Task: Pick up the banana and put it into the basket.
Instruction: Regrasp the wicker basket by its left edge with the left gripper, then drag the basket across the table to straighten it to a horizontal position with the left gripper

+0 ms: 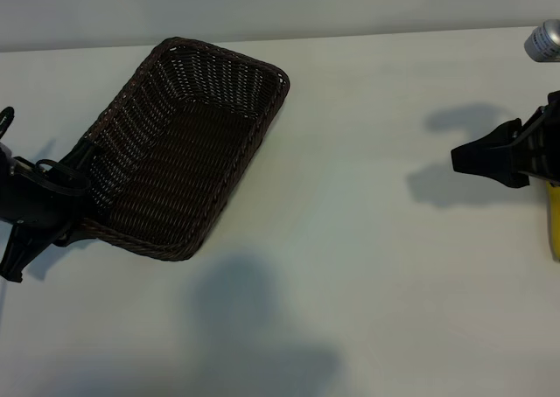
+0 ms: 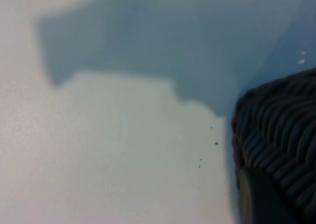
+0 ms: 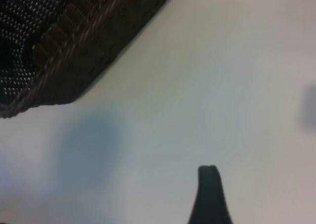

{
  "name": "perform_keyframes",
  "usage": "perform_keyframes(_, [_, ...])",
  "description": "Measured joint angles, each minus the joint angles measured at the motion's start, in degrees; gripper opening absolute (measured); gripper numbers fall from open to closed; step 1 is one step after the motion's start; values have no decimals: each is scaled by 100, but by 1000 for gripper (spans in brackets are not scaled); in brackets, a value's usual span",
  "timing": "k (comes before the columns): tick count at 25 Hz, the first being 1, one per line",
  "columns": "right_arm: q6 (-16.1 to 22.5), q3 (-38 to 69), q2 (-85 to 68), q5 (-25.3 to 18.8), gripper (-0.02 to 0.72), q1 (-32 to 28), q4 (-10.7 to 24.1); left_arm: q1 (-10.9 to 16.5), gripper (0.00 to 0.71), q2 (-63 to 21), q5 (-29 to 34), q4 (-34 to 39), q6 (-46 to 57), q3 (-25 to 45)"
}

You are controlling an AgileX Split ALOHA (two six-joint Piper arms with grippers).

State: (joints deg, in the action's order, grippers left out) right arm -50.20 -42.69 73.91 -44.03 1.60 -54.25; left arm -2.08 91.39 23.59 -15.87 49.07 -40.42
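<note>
Two arms frame the scene from above. The left gripper [image 1: 61,200] sits at the near-left corner of the basket [image 1: 188,143], its fingers at the woven rim; the left wrist view shows a dark finger [image 2: 261,199] pressed against the wicker wall. Whether the jaws have fully pinched the rim cannot be told, since the arm's own bulk covers the contact. The basket rests on the white table [image 1: 367,240], angled, its floor bare. The right gripper [image 1: 490,163] hovers at the far right edge with jaws apart, holding nothing; one fingertip [image 3: 210,194] shows in its wrist view above bare table. The banana [image 1: 554,226] lies just beneath and behind that gripper, only a yellow sliver visible at the frame's edge, well apart from the basket. A grey cylindrical part of the right arm shows beyond it.

Risks, as judged from this layout: a shallow bite on the rim could slip, or could drag and tilt the light basket, shifting the drop target. The banana's smooth curved skin may roll out of a pinch placed off its middle. The long carry across open table gives a loose hold time to fail.
</note>
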Motion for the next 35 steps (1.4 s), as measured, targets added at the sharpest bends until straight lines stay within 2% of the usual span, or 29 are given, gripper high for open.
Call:
perform_keyframes(11, [0, 0, 0, 0, 525, 0, 0, 0, 179, 0, 119, 0, -343, -198])
perform_keyframes(15, [0, 0, 0, 0, 525, 0, 5, 0, 179, 12, 231, -162, -1038, -517])
perform_keyframes(20, [6, 0, 0, 0, 525, 0, 5, 0, 179, 16, 526, -818, -2273, -1075])
perform_keyframes(24, [0, 0, 0, 0, 525, 0, 5, 0, 179, 20, 1196, -941, -3177, -1617])
perform_keyframes(27, [0, 0, 0, 0, 525, 0, 5, 0, 179, 143, 1935, -922, -3787, -2130])
perform_keyframes(35, [7, 0, 0, 0, 525, 0, 5, -36, 179, 1408, 4056, -781, -5216, -4032])
